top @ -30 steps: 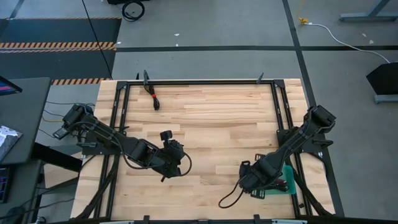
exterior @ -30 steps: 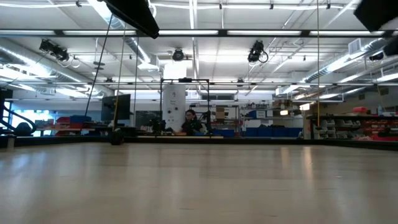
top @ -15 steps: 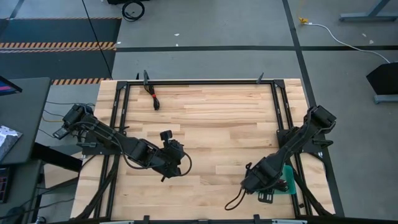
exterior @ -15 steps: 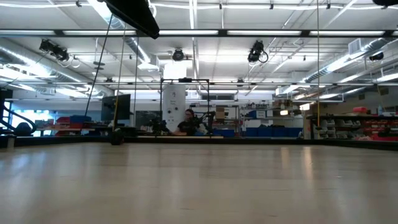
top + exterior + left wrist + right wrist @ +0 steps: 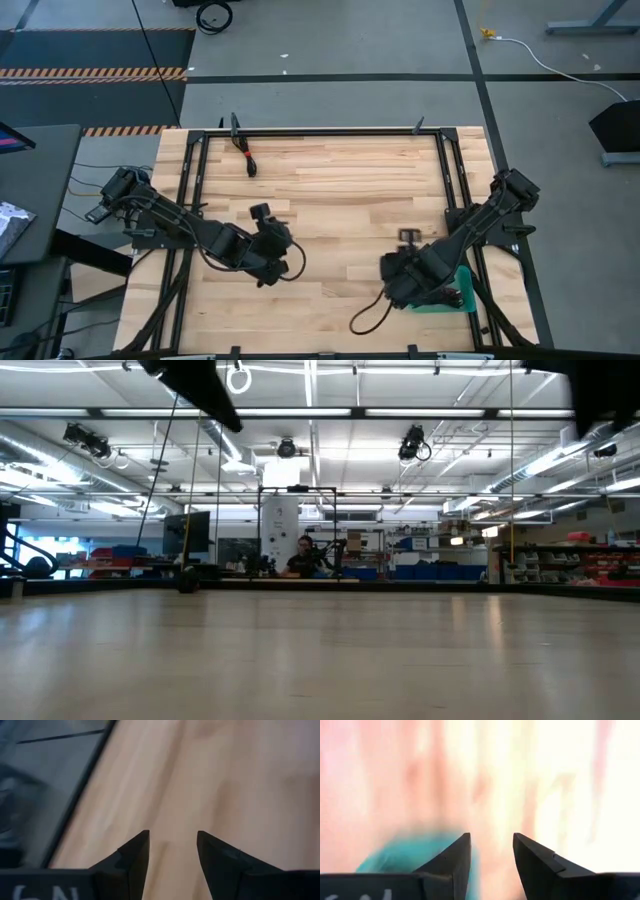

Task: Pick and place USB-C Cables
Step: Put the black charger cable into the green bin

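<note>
Both grippers spread, empty: right gripper (image 5: 408, 238) beside teal tray (image 5: 462, 302), left gripper (image 5: 262, 212) mid-table; remaining cable (image 5: 249, 163) far from tray, risk long-reach miss

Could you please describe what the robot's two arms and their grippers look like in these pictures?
Both arms are dark, nearly black, jointed segments with thick black cables looping alongside them. The left gripper has two dark wedge-shaped fingers tapering to points, with pale lettering on the body below. The right gripper has the same pointed dark fingers and faint pale marks. From above, a black cable loop trails beside the right arm.
</note>
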